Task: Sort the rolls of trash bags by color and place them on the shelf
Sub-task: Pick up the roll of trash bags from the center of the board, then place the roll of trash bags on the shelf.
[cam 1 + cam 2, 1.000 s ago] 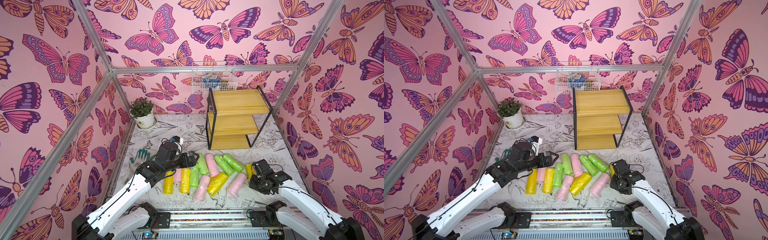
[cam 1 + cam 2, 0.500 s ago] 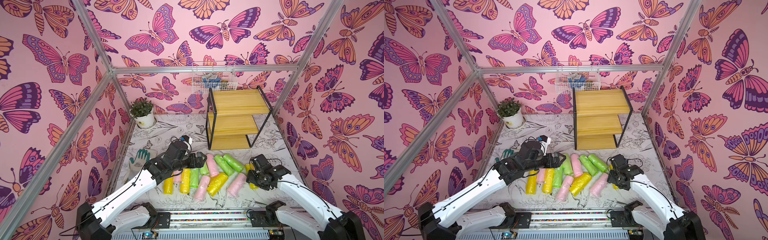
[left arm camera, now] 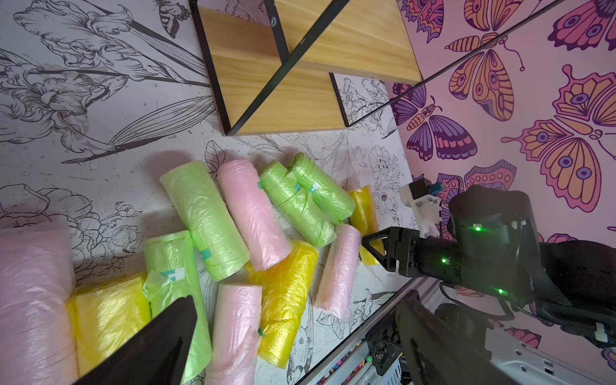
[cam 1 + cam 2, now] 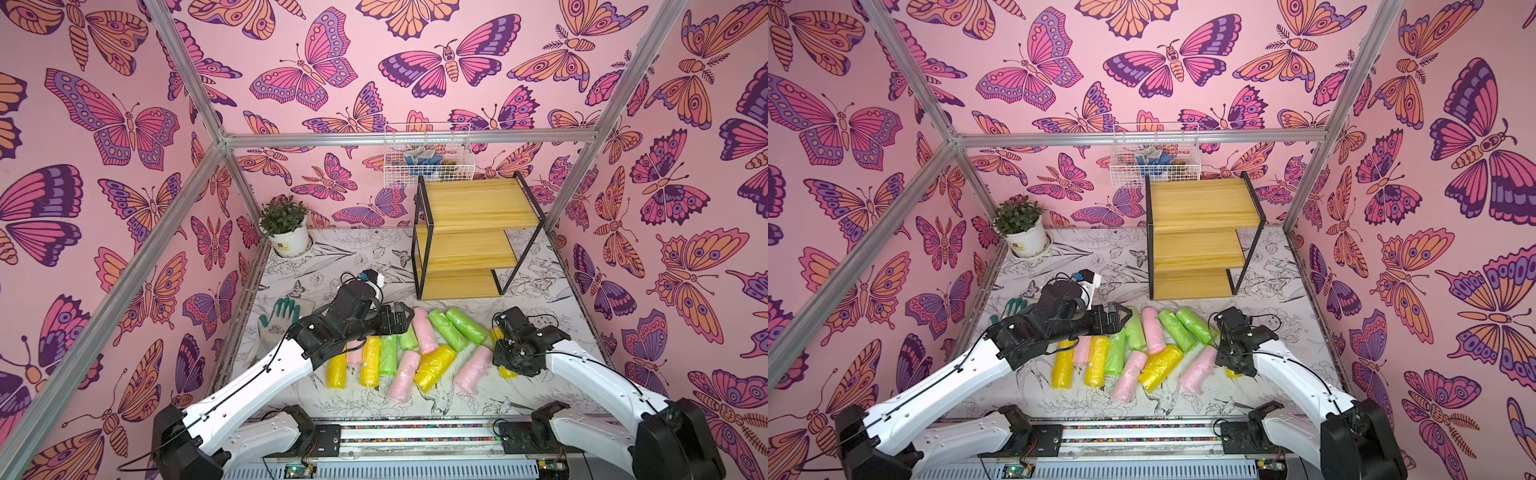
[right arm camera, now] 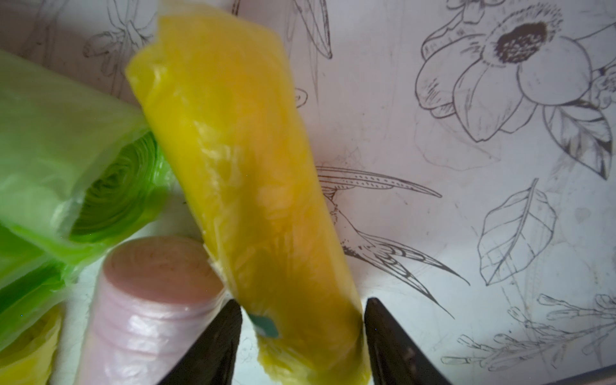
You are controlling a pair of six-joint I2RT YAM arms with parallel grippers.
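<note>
Moved: left tool farther over crinkly plastic rolls, jaws apart | right tool straddles bright yellow film roll, grip unclear

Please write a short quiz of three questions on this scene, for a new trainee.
1. True or false: a roll already lies on the three-tier shelf of yellow wooden boards in a black metal frame.
2. The jaws of the right gripper stand on both sides of one crinkly plastic-film roll. Its colour: A lime green, B pale pink, C bright yellow?
3. Which gripper is wide open and holds nothing?
Key: 1 false; 2 C; 3 the left gripper.
</note>
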